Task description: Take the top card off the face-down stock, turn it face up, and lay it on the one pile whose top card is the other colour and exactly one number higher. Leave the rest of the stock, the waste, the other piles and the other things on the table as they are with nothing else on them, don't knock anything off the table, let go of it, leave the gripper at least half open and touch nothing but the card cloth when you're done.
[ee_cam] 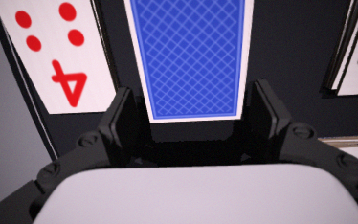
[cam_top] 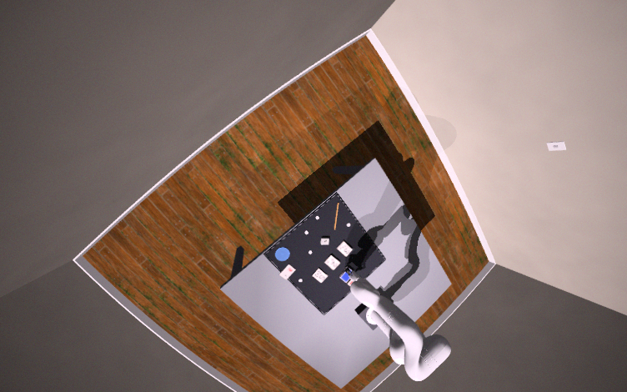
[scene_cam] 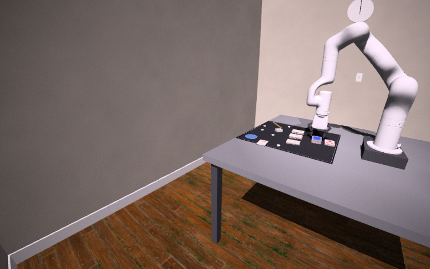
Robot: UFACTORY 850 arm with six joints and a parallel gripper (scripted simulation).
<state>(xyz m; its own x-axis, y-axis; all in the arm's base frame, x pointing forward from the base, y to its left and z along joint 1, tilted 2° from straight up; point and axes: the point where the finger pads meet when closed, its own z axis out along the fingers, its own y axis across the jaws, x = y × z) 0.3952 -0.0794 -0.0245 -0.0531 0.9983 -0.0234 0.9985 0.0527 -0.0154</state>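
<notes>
The face-down stock point(ee_cam: 191, 57) has a blue lattice back and lies on the black card cloth point(scene_cam: 289, 144); it also shows in the exterior view point(scene_cam: 316, 138) and in the top view point(cam_top: 345, 276). My gripper point(ee_cam: 192, 101) is open and empty, low over the cloth just behind the stock's near edge, one finger off each corner. The waste, a face-up red 4 point(ee_cam: 55, 53) point(scene_cam: 329, 142), lies beside the stock. Three face-up piles point(scene_cam: 295, 136) stand in a row past the stock; their faces are too small to read.
On the cloth are a blue disc point(scene_cam: 251, 137), a lone face-up card point(scene_cam: 262, 142), a small block point(scene_cam: 278, 129), a brown stick point(scene_cam: 277, 124) and several small white tokens. The arm's base point(scene_cam: 384, 153) stands on the grey table to the right.
</notes>
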